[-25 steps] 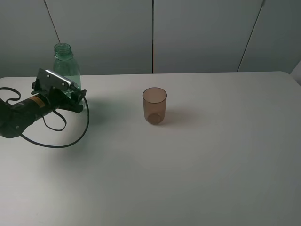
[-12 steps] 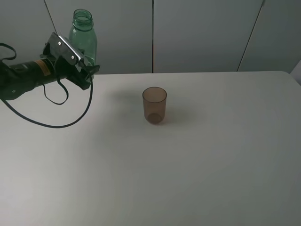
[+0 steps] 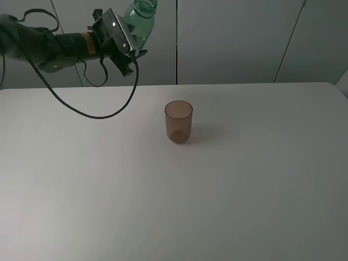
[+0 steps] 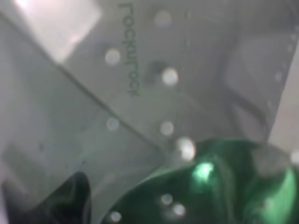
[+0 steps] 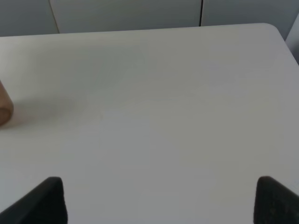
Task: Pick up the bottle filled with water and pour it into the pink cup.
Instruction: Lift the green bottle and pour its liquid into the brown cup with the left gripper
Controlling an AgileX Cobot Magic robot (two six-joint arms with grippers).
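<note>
The L gripper [image 3: 128, 42] hangs high in the air, clamped on the lower body of a tall translucent green plastic bottle [image 3: 139, 18]. The bottle is capless, and its neck leans up and away from the wrist. In the L wrist cam it [image 4: 224, 186] sits so close to the lens that it's a green blur w/ bright specks, so jaws and water level can't be read there. A thin black cable [image 3: 98, 116] hangs in a loop below the arm. Well below the gripper, out on the side the neck leans toward, a small translucent brownish-pink plastic tumbler, i.e. the pink cup [image 3: 178, 122], stands upright on the white tabletop [image 3: 244, 190] w/ nothing touching it. The bottle mouth isn't over it yet. Farthest off, the R gripper [image 5: 161, 201] shows two dark fingertips spread wide, nothing btwn them. Likely risks:

- The open neck is already tilted, so more tilt before the mouth is over the cup would probably wet the table.
- A pour from this height could splash or miss the narrow rim.
- The smooth wall may slip or rotate in the jaws.
- The light cup could tip if the neck or the hanging cable brushes it.
</note>
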